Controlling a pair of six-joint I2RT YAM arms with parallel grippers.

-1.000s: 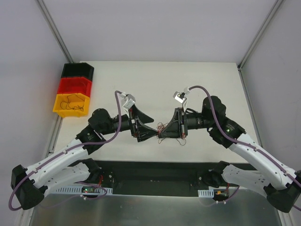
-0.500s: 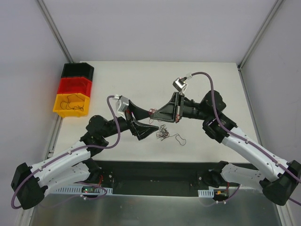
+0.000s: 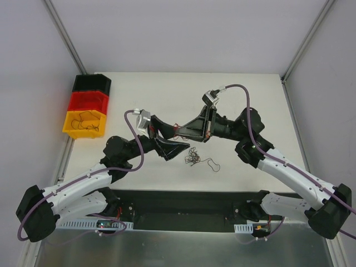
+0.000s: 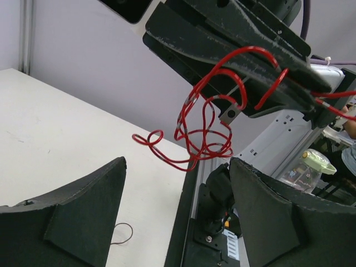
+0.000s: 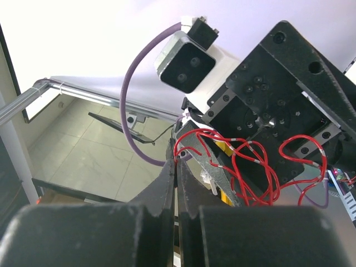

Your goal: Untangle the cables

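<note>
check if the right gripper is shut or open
Shut on the red cable: the right wrist view shows the right gripper, jaws together, pinching it at the tips.

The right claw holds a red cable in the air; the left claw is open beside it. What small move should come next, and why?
Probably the left claw should ease forward and close on the lower loops of the red cable. The right claw is shut on its upper part, and the loops hang ahead of the open left fingers.

Left gripper [image 4: 177, 167] agape, right gripper [image 5: 177, 169] clamped.
</note>
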